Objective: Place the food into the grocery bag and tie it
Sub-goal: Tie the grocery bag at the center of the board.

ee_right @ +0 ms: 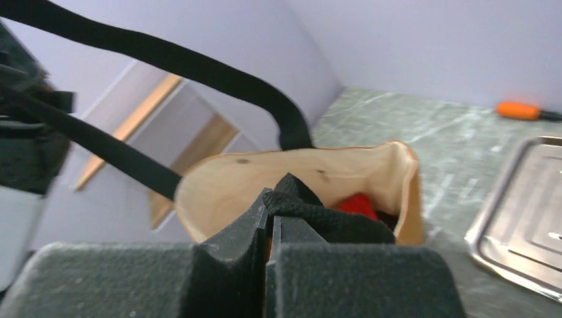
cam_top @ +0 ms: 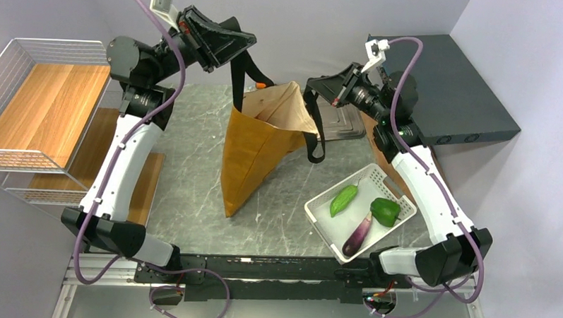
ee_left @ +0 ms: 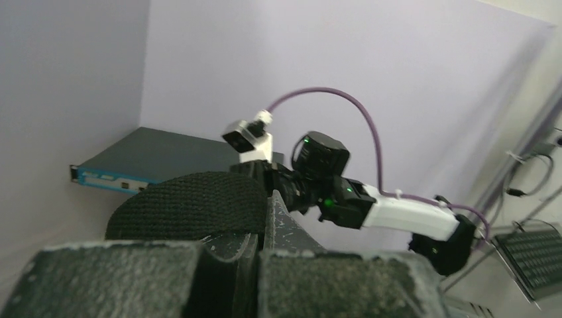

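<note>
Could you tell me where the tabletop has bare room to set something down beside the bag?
Bare marble lies left of the grocery bag, between it and the left arm, and along the near edge from the bag's foot to the white basket. The right side is crowded: basket, metal tray, right arm.

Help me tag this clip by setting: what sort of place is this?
Probably a robotics lab or test cell, not a home or shop: the left arm and right arm bolted to one table, bare lilac walls, and a flat electronics box in the corner.
</note>
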Robot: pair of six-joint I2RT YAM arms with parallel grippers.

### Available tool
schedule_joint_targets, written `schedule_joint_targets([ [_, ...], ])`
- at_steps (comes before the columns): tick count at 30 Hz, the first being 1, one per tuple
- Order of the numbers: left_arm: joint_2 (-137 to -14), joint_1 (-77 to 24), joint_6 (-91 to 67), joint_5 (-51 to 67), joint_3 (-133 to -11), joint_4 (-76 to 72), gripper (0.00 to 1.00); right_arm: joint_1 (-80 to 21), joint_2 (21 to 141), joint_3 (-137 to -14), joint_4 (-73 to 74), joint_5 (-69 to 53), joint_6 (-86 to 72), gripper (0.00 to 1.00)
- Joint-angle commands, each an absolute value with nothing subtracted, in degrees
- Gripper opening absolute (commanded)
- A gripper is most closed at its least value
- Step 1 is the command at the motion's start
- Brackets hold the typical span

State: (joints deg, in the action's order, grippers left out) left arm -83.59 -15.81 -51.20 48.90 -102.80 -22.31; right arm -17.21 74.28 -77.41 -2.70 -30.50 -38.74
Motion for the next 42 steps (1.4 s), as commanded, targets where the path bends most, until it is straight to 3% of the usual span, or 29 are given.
schedule_joint_targets([
  [1,-79.1,-15.7,-59.9,52.8,-102.3,-39.7,0.00,-19.3,75.8,-85.6,-11.1,-38.8,-47.7,0.00],
  [7,-84.4,-15.7,-79.4,55.8,-103.8,-56.1,0.00,-24.1,80.3,-96.3,-14.0,-41.2,-52.9,0.00],
  [16,-84.9,-17.0,-82.4,58.6,-101.3,-58.1,0.00,-27.6,83.1,-97.5,-25.5,-38.7,-62.5,0.00],
  [25,-81.2,-24.0,-61.6,49.9,-98.6,-39.6,0.00,-29.0,84.0,-95.3,-26.6,-41.1,-64.7,0.00],
  [32,-82.2,-25.3,-57.2,40.7,-98.4,-36.9,0.00,-30.9,86.9,-95.4,-30.6,-47.6,-69.7,0.00],
  [42,-82.6,-25.6,-54.6,31.2,-94.6,-34.7,0.00,-31.8,91.0,-95.9,-48.4,-53.2,-84.8,0.00],
])
